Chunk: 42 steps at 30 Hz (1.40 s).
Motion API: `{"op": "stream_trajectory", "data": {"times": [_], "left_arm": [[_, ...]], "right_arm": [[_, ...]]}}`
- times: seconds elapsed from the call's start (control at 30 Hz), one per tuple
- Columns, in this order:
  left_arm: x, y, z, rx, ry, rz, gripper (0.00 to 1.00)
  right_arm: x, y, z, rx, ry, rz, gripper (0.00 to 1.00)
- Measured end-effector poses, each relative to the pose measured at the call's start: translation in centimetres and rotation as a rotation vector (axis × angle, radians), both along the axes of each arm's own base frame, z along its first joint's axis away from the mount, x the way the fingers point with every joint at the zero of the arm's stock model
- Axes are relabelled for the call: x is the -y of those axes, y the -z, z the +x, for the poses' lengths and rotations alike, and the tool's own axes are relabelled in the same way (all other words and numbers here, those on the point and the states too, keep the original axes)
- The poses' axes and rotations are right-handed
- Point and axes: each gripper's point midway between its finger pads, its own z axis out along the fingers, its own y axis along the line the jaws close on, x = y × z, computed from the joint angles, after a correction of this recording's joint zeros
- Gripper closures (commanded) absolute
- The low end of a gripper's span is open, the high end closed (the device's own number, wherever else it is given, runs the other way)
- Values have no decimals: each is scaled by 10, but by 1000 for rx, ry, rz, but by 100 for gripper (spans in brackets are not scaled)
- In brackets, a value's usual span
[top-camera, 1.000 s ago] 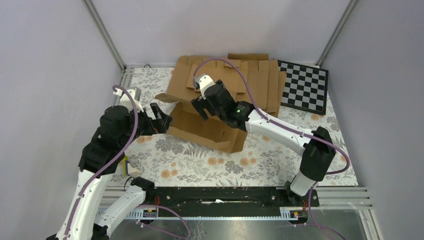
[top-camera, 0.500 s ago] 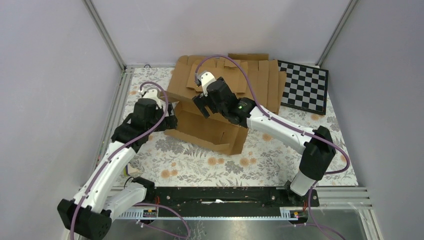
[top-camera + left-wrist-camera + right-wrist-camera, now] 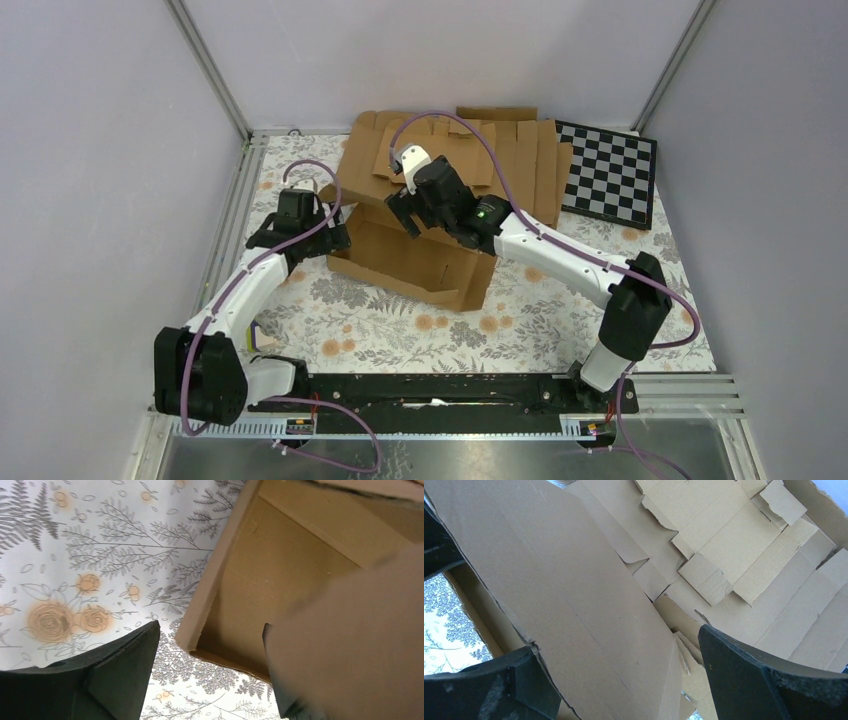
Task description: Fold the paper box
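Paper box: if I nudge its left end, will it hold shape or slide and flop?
Probably light: the paper box is thin cardboard, so a push would likely slide it over the floral cloth. Its panels look flat and stiff, but the raised flap is only creased, so it may hinge rather than hold shape.

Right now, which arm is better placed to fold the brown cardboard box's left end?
Probably left: the left pincer, open, straddles the brown cardboard box at that end; the right pincer, also open, hangs over its back panel.
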Motion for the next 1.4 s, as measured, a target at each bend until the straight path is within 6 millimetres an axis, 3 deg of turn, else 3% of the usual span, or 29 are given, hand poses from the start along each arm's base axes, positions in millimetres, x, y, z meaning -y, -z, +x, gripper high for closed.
{"op": "stream_trajectory", "data": {"times": [0.13,0.33,0.5,0.7,1.0,1.2,1.4], "left_arm": [[10,11,-2,-36,39,-37,30],[19,33,-8,-128,71,-69,59],[24,42,-20,-165,68,-106,71],[32,40,-41,-173,75,-136,72],[48,25,-70,-149,117,-134,64],[48,31,-69,-169,134,-105,42],[44,23,-44,-162,137,-67,42]], "right_arm": [[0,-1,-1,-3,-4,2,0],[13,-1,4,-13,32,-20,0],[27,-24,24,11,98,9,1],[40,-43,45,36,154,45,0],[60,-16,70,-43,237,59,0],[65,-12,76,-104,236,133,0],[66,-13,77,-119,232,155,0]]}}
